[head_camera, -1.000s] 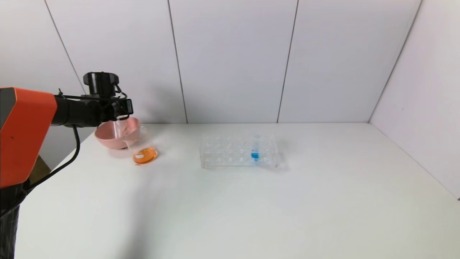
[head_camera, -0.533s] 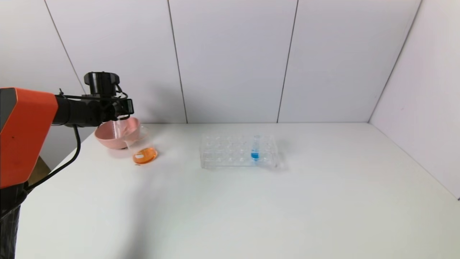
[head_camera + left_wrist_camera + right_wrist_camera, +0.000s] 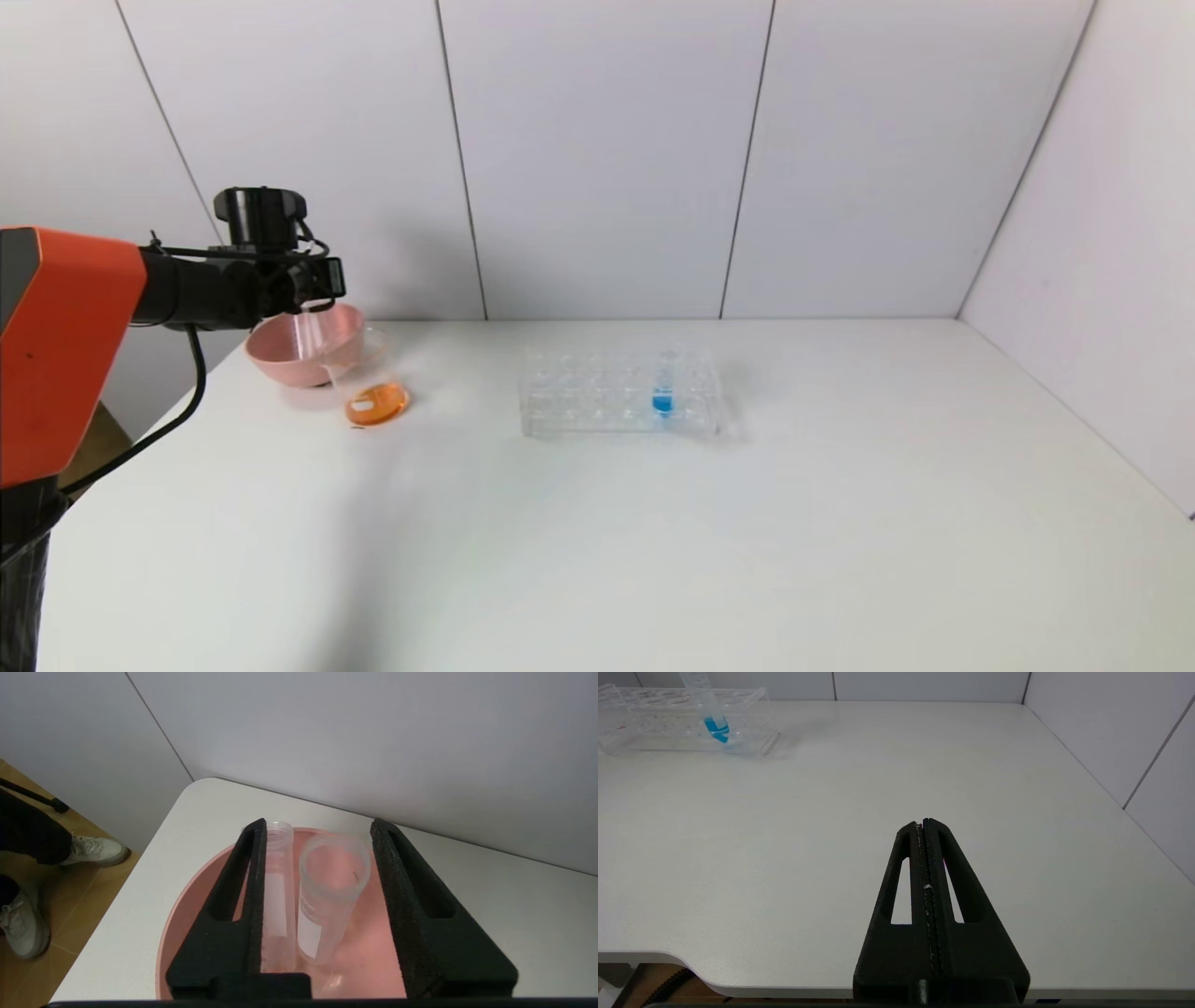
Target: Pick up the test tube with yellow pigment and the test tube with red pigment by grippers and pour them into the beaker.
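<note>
Pink plastic fills the space under the left gripper [image 3: 317, 828], which hangs over the bowl [image 3: 280, 359] at the worktop's [image 3: 597, 523] far left corner. Its fingers [image 3: 254, 868] stand apart with clear space between them. Two empty tubes lie in the bowl below: one tube [image 3: 278, 896] sits right against the inner face of one finger, the other tube [image 3: 329, 891] lies in the middle of the gap, free of the opposite finger — whether either is touched I cannot tell. Neither shows any pigment, so which was the yellow one and which the red cannot be told.

The beaker [image 3: 369, 383] stands just beside the bowl, on the side nearer the front edge, with orange liquid in its bottom.

A clear rack [image 3: 621, 392] sits near the middle of the worktop, toward the back edge, well apart from the bowl. One blue tube [image 3: 663, 383] stands upright in it, toward its right end.

The right gripper [image 3: 926, 822] is parked well above the worktop at the front edge, on the right side, fingers pressed together and holding nothing — it does not show in the head view
</note>
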Motion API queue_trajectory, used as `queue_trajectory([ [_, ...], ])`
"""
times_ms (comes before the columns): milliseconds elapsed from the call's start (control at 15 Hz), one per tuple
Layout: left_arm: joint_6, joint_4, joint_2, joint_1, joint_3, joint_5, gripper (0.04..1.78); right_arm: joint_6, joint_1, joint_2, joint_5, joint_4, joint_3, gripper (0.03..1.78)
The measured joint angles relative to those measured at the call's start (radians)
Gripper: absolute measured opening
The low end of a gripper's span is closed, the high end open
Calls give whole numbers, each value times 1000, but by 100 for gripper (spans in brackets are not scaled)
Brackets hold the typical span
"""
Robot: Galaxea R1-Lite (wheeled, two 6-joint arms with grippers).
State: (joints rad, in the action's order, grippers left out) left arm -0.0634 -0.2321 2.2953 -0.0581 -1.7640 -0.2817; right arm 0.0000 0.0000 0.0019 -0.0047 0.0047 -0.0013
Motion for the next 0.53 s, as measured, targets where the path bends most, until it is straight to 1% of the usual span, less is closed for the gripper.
queue_trajectory([
  [133, 0, 0, -1, 0, 0, 0, 118, 0, 0, 0, 0, 0, 0, 11],
  [267, 0, -1, -3, 0, 0, 1, 147, 0, 0, 0, 0, 0, 0, 11],
  [400, 0, -4, -13, 0, 0, 6, 166, 0, 0, 0, 0, 0, 0, 11],
  [533, 0, -5, -33, 1, 9, 5, 176, 0, 0, 0, 0, 0, 0, 11],
])
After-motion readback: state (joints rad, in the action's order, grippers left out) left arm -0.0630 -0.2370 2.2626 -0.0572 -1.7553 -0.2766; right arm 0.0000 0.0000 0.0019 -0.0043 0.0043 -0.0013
